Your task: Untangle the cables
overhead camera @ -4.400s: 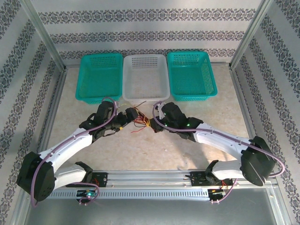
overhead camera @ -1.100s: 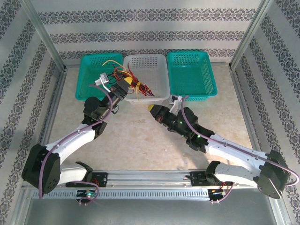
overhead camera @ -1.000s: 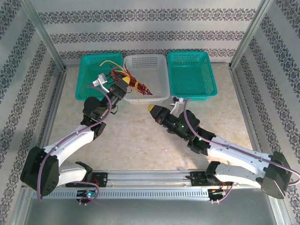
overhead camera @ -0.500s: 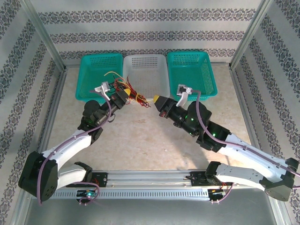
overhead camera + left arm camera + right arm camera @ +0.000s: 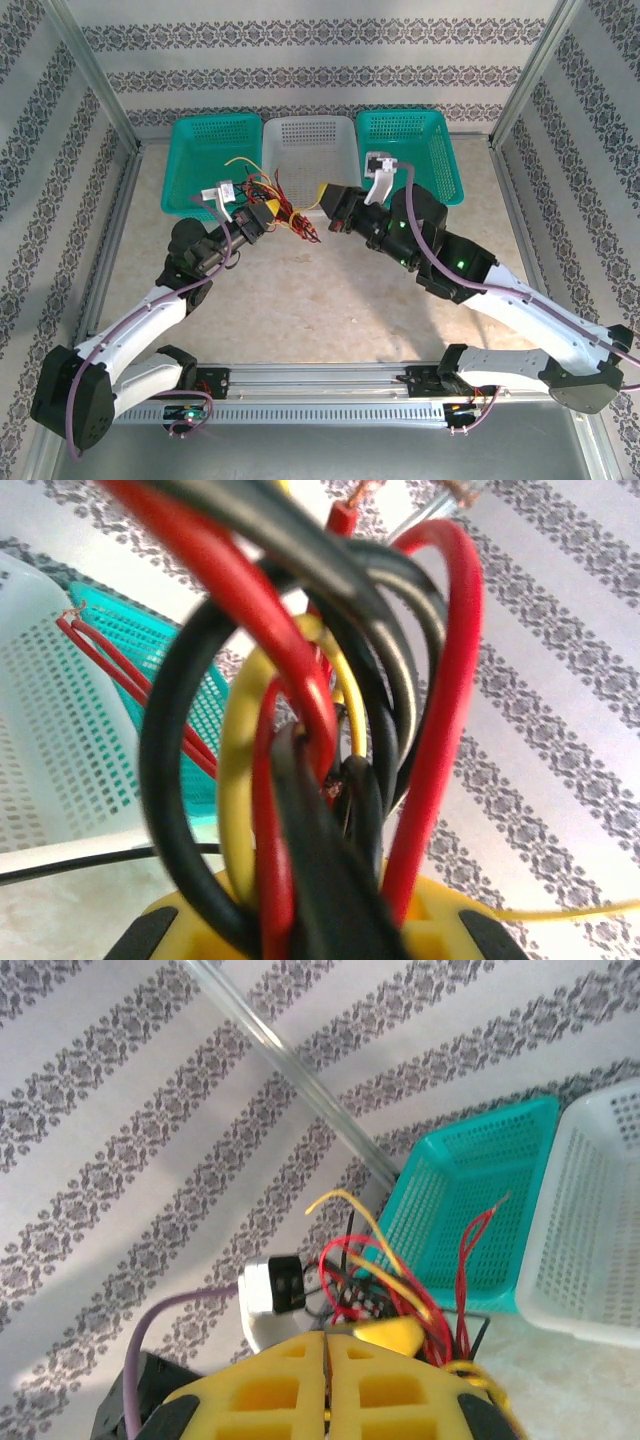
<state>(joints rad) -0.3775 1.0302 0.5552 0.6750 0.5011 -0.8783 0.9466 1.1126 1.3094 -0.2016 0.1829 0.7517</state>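
The cables (image 5: 285,205) are a tangle of thin red, black and yellow strands held up in front of the white basket (image 5: 310,150). My left gripper (image 5: 262,214) is shut on the tangle. In the left wrist view the looped cables (image 5: 300,680) rise out of the shut gripper (image 5: 320,915) and hide its pads. My right gripper (image 5: 326,194) is just right of the tangle, tip pointing at it. Its yellow pads (image 5: 270,1390) are pressed together in the right wrist view, gripper (image 5: 326,1340) shut. The cables (image 5: 400,1270) fan out just beyond it. I cannot tell whether a strand is pinched.
Three baskets stand in a row at the back: teal (image 5: 205,160), white, teal (image 5: 425,140). The right arm's wrist hangs over the right teal basket's near edge. Metal frame posts (image 5: 90,70) and patterned walls close in the sides. Beige tabletop (image 5: 320,300) lies between the arms.
My left gripper has carried the tangle up and a little toward the baskets. The right arm has lifted and swung its shut gripper up to the tangle's right side.
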